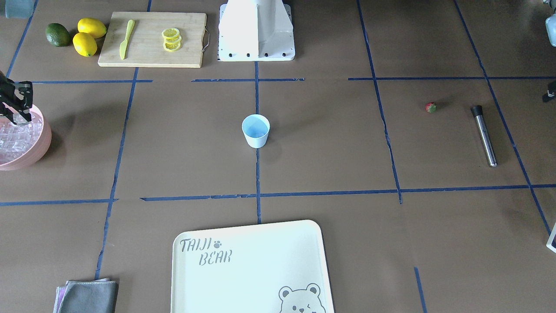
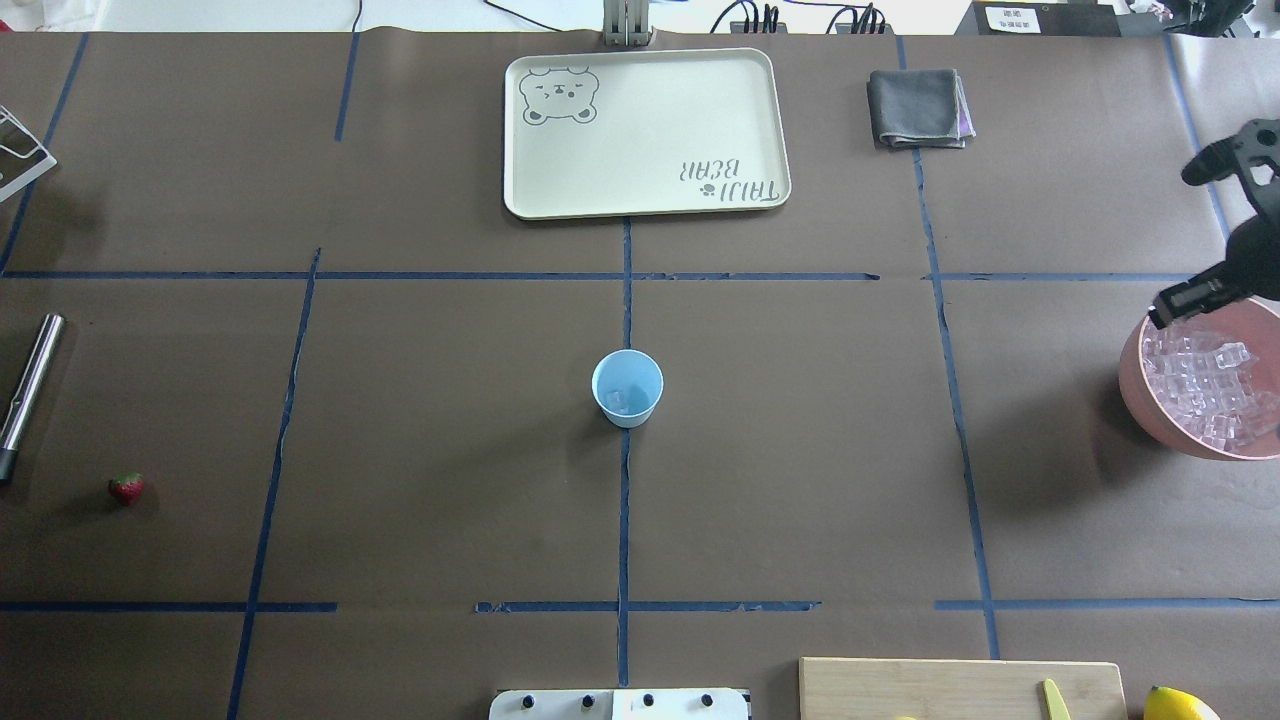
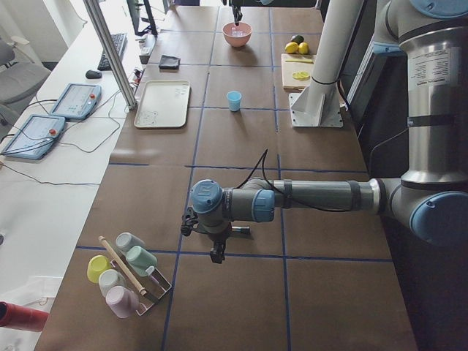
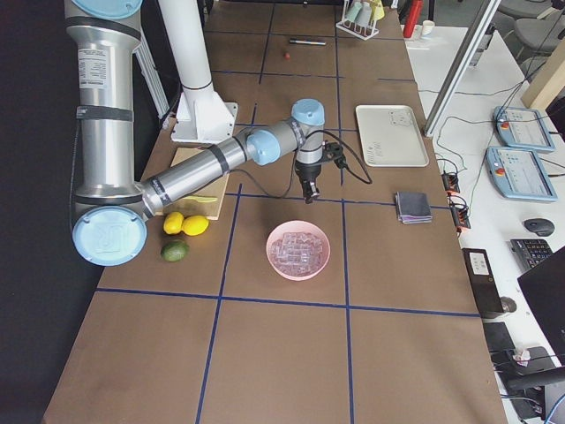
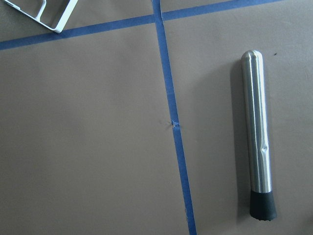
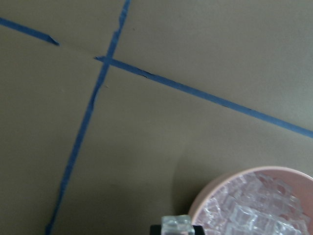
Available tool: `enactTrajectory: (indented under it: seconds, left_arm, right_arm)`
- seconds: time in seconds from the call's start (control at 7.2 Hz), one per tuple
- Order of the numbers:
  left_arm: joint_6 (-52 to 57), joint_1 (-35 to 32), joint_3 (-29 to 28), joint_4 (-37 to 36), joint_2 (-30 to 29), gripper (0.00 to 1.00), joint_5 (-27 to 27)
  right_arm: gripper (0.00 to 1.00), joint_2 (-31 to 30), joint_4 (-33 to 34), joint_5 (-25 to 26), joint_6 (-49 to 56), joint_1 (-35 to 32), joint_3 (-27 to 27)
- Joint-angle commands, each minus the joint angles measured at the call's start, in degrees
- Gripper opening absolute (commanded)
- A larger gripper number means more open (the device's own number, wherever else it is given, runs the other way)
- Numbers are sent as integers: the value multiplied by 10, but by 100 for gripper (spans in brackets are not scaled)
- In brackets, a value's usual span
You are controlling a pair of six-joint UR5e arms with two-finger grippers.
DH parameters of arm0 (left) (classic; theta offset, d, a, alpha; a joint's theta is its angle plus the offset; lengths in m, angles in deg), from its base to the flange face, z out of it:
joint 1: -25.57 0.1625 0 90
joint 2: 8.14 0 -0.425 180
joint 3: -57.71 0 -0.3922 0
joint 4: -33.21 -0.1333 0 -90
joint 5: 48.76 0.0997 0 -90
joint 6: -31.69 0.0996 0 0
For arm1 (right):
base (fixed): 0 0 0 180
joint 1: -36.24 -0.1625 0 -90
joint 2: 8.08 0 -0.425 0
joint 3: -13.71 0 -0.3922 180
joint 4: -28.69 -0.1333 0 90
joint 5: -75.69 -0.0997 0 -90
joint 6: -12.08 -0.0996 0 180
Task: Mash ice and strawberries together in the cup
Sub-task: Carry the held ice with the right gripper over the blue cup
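Brown paper marked off with blue tape covers the table. The small light blue plastic cup (image 2: 627, 388) stands upright at its centre, on a tape line. Something pale and glassy lies at the bottom, probably one cube.

The rest of the clear, glassy ice cubes (image 2: 1205, 385) fill a large pink round bowl (image 2: 1133, 395) well off to the robot's right. The right gripper (image 1: 17, 116) hangs over that bowl's rim. In its wrist view, a single clear cube (image 6: 177, 223) sits pinched at the fingertips, so this claw looks narrowed onto ice.

The tiny red strawberry with a green top (image 2: 126, 488) lies on bare paper far to the left. Near it is a long steel muddler with a black end (image 5: 258, 147). The left gripper (image 3: 216, 254) hovers there, but I cannot tell whether its claw is wide or narrow.

The cubes should be hard, light and slick, so a flat grip across two opposite faces seems best. An off-centre squeeze could shoot one out. The strawberry looks soft and easily bruised, so it is best taken gently across its widest part, below the leaves. The cup seems thin and light, with a narrow base, so it would likely tip or slide under the muddler unless held by its wall.
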Motion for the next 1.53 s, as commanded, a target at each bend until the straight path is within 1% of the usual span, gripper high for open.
enactTrajectory:
  seconds: [0.0,0.14,0.28,0.56,0.83,0.97,1.11,1.25,1.39]
  left_arm:
    - [0,0,0,1,-1,100,-1]
    - [1,0,0,0,-3,100,-1]
    - [0,0,-1,0,-3,100,0]
    - [1,0,-3,0,-4,100,0]
    - [1,0,-3,0,-4,100,-1]
    - [1,0,-3,0,-4,100,-1]
    - [1,0,-3,0,-4,100,0]
    - [1,0,-3,0,-4,100,-1]
    - [0,0,-4,0,-4,100,-1]
  right_arm:
    - [0,152,112,-2,-121,60,-5]
    - [0,217,143,1,-156,93,-31]
    - [0,276,143,11,-204,125,-72]
    - [0,349,140,29,-301,173,-111]
    - [0,442,139,73,-392,224,-185]
    - [0,488,114,90,-435,246,-241]
    - [0,504,71,113,-471,270,-280]
    - [0,504,54,126,-477,289,-292]
    - [0,504,54,142,-486,303,-296]
